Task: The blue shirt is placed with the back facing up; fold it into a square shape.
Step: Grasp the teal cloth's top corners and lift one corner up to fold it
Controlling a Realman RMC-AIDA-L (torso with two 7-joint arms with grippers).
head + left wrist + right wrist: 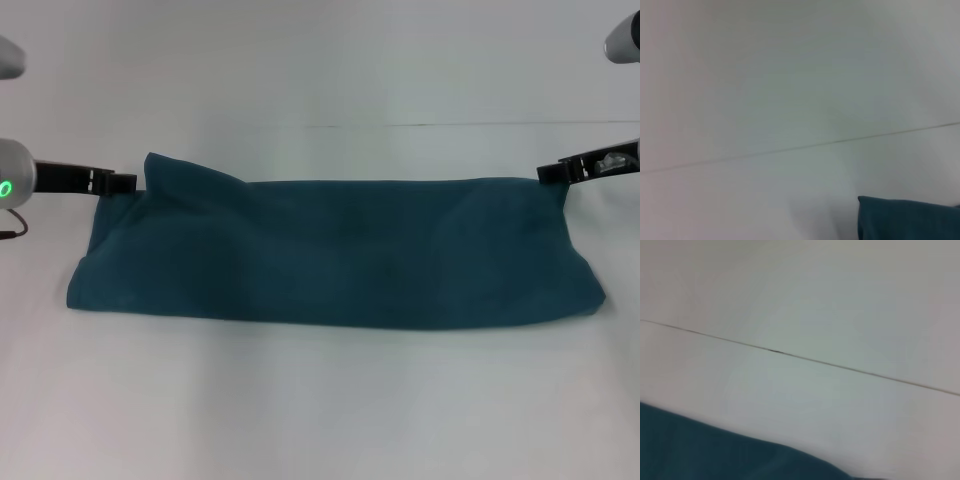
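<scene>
Two grippers are mine, and both sit at the far corners of the blue shirt. The shirt lies folded into a long, wide band across the white table, plain side up, its near edge straight and its far edge level except for a raised peak at the far left corner.

My left gripper reaches in from the left, its dark tip right at that raised corner, touching the cloth's edge. Whether its fingers are pinched on the fabric or only resting against it, I cannot tell; the tip shows as one dark bar.

My right gripper comes in from the right, its tip at the far right corner of the shirt, just at the cloth's edge. Again I cannot tell whether those fingers are apart or closed on anything.

Each wrist view catches only a teal corner of cloth against the table's pale surface, crossed by a thin seam line.
</scene>
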